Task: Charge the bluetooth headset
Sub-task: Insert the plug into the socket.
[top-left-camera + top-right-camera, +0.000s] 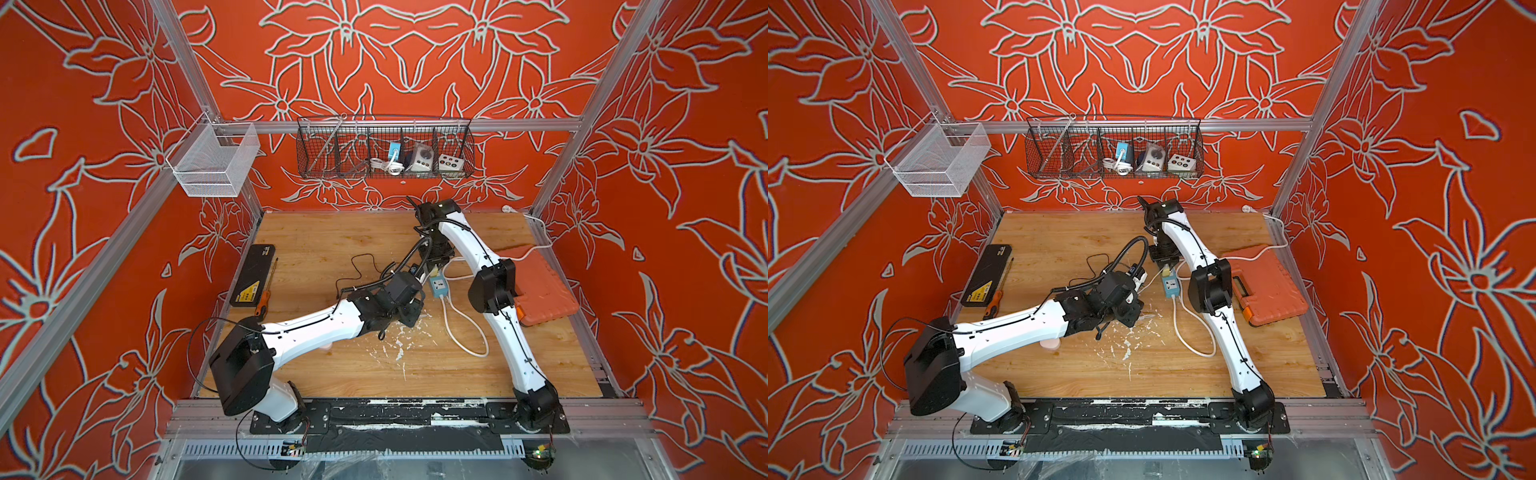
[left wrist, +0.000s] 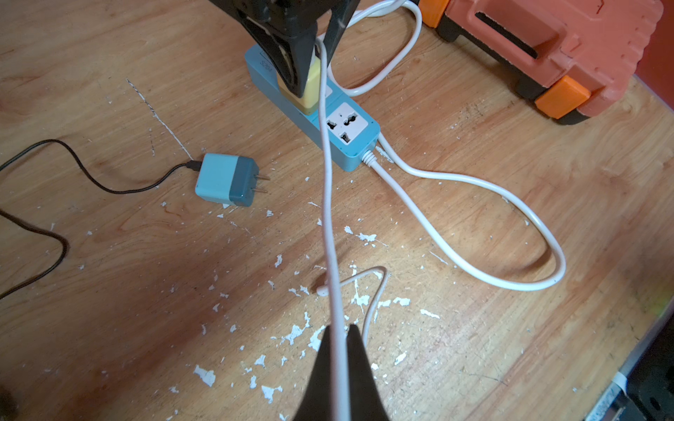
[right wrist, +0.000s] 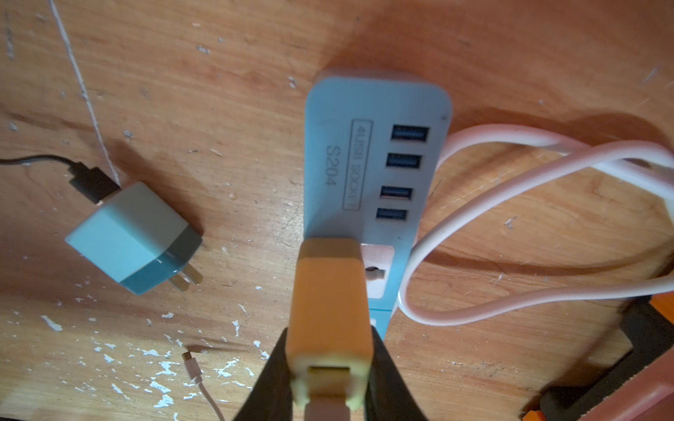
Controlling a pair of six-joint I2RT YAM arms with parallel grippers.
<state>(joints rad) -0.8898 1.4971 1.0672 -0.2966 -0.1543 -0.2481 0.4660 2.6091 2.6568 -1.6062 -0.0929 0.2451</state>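
As right end effector (image 3: 330,330) grips yellow charger (image 3: 328,288), left end effector (image 2: 341,328) pinches cable (image 2: 326,182).

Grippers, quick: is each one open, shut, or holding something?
Left gripper: shut on the thin white cable.
Right gripper: shut on the yellow charger plug, at the blue power strip.

Top views look down over the whole table (image 1: 436,374); wrist views closely share the power strip (image 2: 350,125).
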